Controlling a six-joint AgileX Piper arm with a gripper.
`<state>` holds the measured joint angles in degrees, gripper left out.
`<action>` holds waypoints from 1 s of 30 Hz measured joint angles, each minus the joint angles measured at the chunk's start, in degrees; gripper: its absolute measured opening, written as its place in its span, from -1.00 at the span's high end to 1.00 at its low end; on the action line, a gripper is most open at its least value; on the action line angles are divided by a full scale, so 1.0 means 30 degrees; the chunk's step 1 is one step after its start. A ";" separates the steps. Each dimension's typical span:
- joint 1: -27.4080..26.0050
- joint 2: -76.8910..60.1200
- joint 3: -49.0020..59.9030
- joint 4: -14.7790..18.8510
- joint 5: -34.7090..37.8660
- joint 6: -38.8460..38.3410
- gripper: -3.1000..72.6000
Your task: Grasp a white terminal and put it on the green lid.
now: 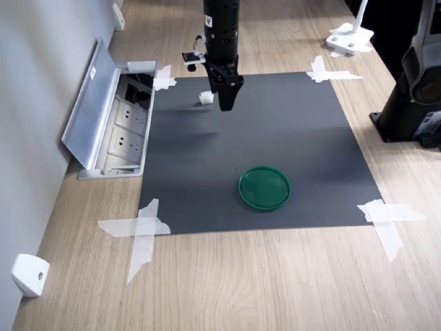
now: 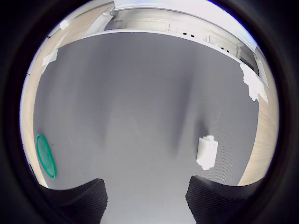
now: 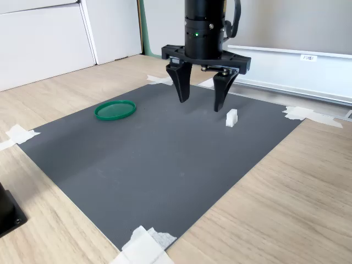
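White terminal (image 1: 204, 98) is a tiny plastic block that stands on the dark grey mat (image 1: 289, 145), near the far edge of the mat in the first exterior view, and nothing holds it. In the second exterior view it (image 3: 231, 117) stands just to the right of the gripper (image 3: 201, 98), outside the two fingers and not between them. The gripper hangs above the mat with its jaws spread wide, pointing down, and it has hold of nothing; its fingertips (image 3: 219, 104) do not touch the block. In the wrist view the terminal (image 2: 207, 152) appears close to one dark finger (image 2: 219, 198), with a clear gap of mat between them. The green lid (image 1: 264, 187) lies flat on the same mat, well apart from the terminal, nearer to the front edge in the first exterior view, and it is bare. White tape strips (image 1: 141, 231) fix the corners of the mat to the wooden table (image 1: 262, 283). At the first exterior view's left, an open metal socket box (image 1: 114, 124) is set into the table just beside the mat.
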<state>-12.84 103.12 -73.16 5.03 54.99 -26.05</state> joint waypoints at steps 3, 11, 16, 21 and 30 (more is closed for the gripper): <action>0.0000 -0.0642 0.0000 -0.0003 0.0134 0.0000 -1.00; 0.0000 -0.1833 0.0000 -0.0054 0.0642 -0.0103 -1.00; -0.0394 -0.1911 0.0000 -0.0508 0.0691 -0.0145 -1.00; -0.1877 -0.1911 0.0000 -0.0549 0.0616 -0.1065 -1.00; -0.2881 -0.1397 -0.1414 -0.0483 0.0683 -0.2192 -0.99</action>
<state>-21.48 98.93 -77.40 3.58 57.04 -32.62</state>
